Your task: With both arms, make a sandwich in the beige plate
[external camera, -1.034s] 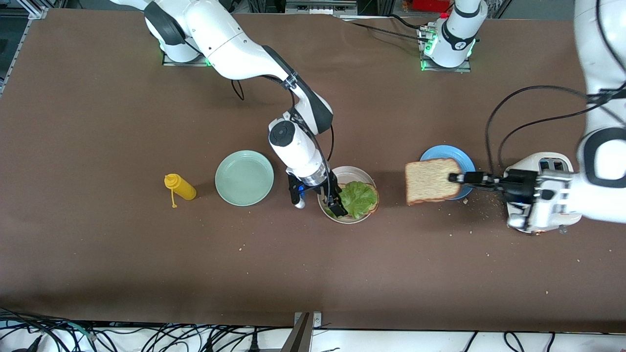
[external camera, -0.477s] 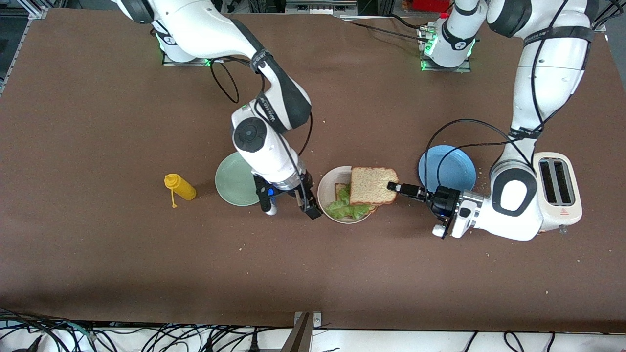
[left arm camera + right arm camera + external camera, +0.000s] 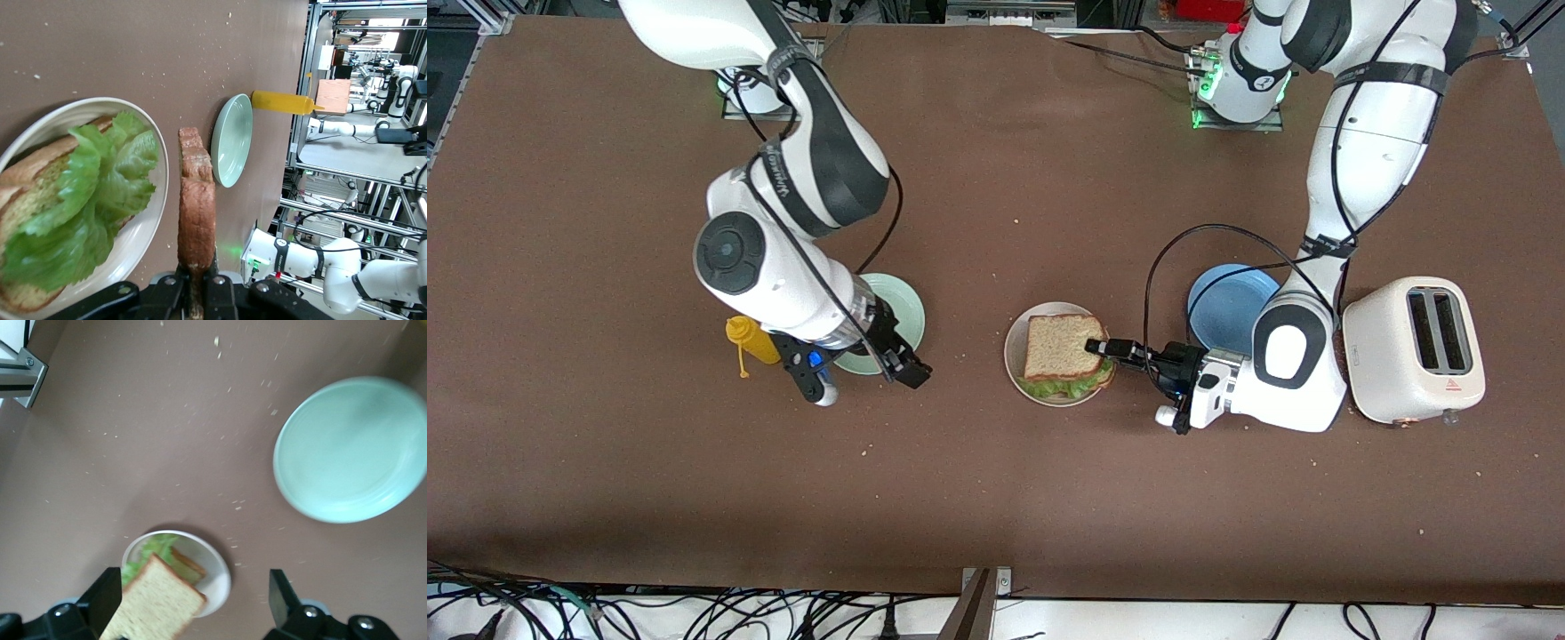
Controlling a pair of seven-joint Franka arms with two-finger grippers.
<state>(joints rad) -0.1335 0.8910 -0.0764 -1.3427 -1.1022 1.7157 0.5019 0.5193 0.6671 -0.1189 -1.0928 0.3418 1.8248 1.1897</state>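
While left gripper (image 3: 1100, 346) pinches top toast (image 3: 1060, 346), beige plate (image 3: 1016, 356) holds lettuce (image 3: 1069, 387); right gripper (image 3: 871, 373) spread.

The top toast slice (image 3: 1059, 346) covers most of the lettuce (image 3: 1069, 387) and the lower slice in the front view. The right arm hides part of the mint-green plate (image 3: 903, 307). The left arm overlaps the blue plate (image 3: 1223, 302). The beige plate (image 3: 143, 237) runs off the left wrist view.

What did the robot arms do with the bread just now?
The left hand, shut on the top toast slice, carried it from the blue plate to above the lettuce in the beige plate. The open right hand backed off toward the green plate. Bottle and toaster stayed.
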